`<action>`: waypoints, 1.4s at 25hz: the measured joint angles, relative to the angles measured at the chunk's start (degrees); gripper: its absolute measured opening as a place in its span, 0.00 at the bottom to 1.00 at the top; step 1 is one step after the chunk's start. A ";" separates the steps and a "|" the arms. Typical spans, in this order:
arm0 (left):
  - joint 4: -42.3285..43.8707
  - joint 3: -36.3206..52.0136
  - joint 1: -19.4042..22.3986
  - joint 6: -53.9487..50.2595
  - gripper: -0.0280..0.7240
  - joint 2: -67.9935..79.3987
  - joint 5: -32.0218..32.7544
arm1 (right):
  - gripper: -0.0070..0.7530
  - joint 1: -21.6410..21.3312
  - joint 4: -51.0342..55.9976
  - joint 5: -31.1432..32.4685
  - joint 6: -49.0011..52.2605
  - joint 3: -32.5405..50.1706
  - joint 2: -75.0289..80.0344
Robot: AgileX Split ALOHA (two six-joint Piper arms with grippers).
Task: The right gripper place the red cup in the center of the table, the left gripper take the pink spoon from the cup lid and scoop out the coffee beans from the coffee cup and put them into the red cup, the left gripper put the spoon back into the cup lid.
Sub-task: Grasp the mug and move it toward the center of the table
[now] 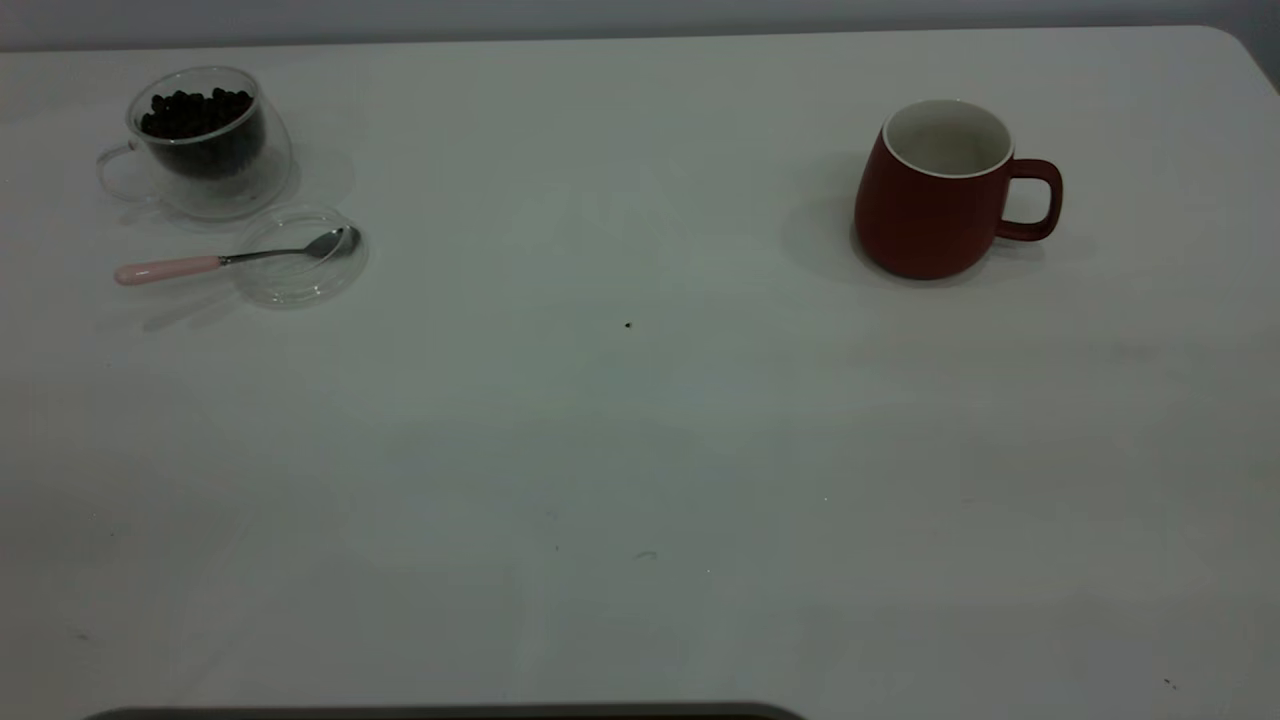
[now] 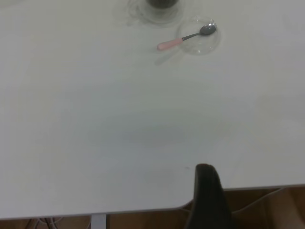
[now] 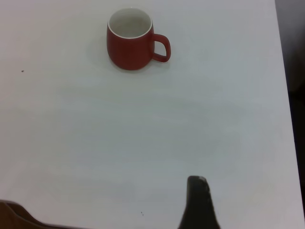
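Observation:
The red cup (image 1: 935, 200) stands upright at the far right of the table (image 1: 640, 450), empty, handle pointing right; it also shows in the right wrist view (image 3: 131, 40). The clear coffee cup (image 1: 205, 140) with coffee beans (image 1: 195, 112) stands at the far left. Just in front of it lies the cup lid (image 1: 300, 255). The pink spoon (image 1: 220, 260) rests with its bowl in the lid and its handle sticking out left. The left gripper (image 2: 207, 191) hangs over the table's near edge, far from the spoon (image 2: 183, 39) and lid (image 2: 199, 38). The right gripper (image 3: 198, 200) hangs far from the red cup.
A small dark speck (image 1: 628, 324) lies near the table's middle. A dark strip (image 1: 450, 712) runs along the bottom of the exterior view. The table's side edge (image 3: 281, 71) shows in the right wrist view. Neither arm appears in the exterior view.

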 joint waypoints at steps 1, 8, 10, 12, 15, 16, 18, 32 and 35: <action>0.00 0.00 0.00 0.00 0.78 0.00 0.00 | 0.79 0.00 0.00 0.00 0.00 0.00 0.00; 0.00 0.00 0.00 -0.07 0.78 0.00 0.00 | 0.79 0.00 0.00 -0.19 0.00 -0.64 1.26; 0.00 0.00 0.00 -0.07 0.78 0.00 0.00 | 0.79 0.00 -0.23 -1.67 -0.14 -2.19 4.53; 0.00 0.00 0.00 -0.07 0.78 0.00 0.00 | 0.79 0.00 -0.94 -3.87 -0.92 -4.42 10.84; 0.00 0.00 0.00 -0.07 0.78 0.00 0.00 | 0.79 0.00 -1.58 -6.79 -2.95 -8.40 23.64; 0.00 0.00 0.00 -0.07 0.78 0.00 0.00 | 0.79 0.00 -1.58 -7.98 -4.02 -9.83 28.69; 0.00 0.00 0.00 -0.07 0.78 0.00 0.00 | 0.79 0.00 -1.58 -10.82 -7.64 -12.51 38.11; 0.00 0.00 0.00 -0.07 0.78 0.00 0.00 | 0.79 2.67 -1.30 -19.95 -38.68 -39.12 101.69; 0.00 0.00 0.00 -0.07 0.78 0.00 0.00 | 0.79 4.05 -1.30 -22.95 -42.33 -43.96 110.42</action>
